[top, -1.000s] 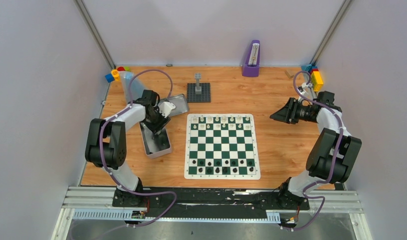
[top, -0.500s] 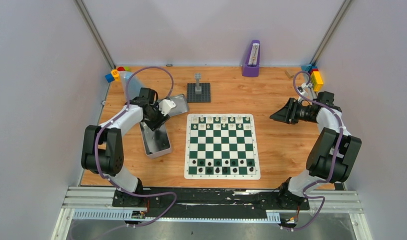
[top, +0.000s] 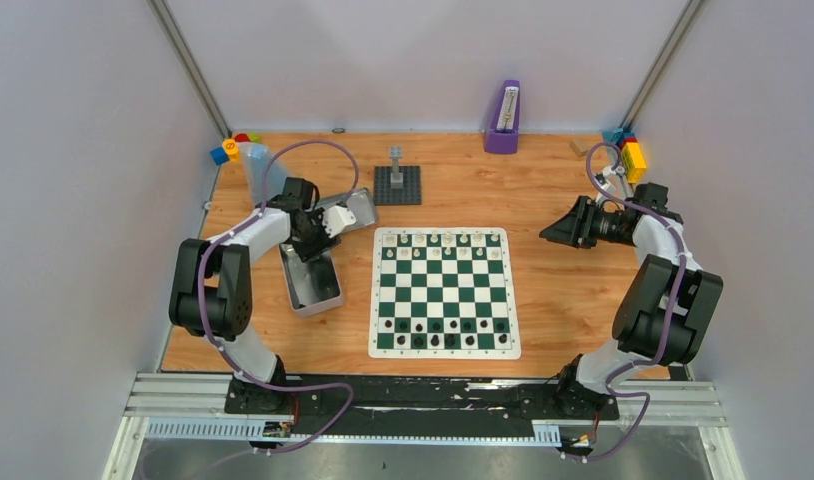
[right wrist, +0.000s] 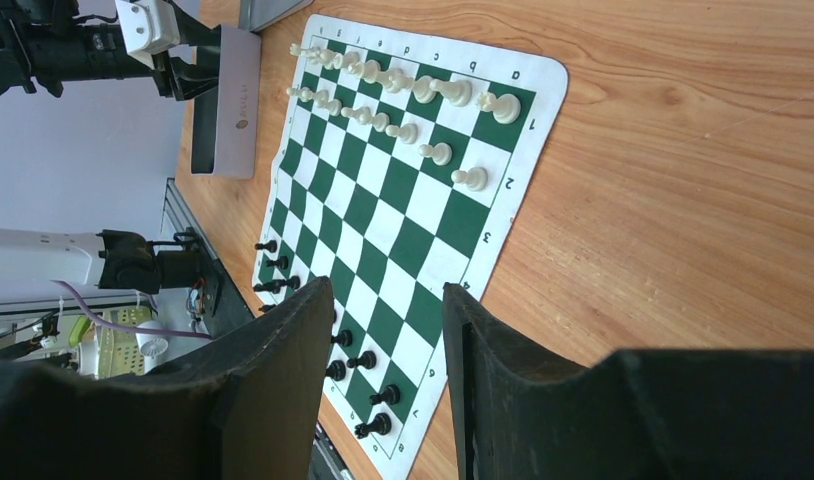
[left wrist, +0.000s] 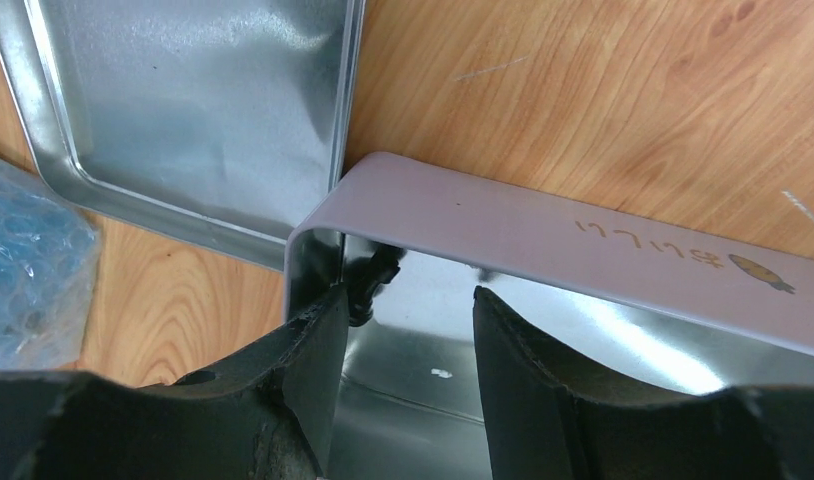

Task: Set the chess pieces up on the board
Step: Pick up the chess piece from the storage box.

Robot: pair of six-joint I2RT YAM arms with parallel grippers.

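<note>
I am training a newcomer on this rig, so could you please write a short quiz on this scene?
1. Fill in: the board's rows nearest the arm bases hold ____ pieces.
2. True or false: the right gripper holds a white piece.
3. The left gripper hovers over: A the board, B the tin, C neither.
Key: 1 black; 2 false; 3 B.
</note>
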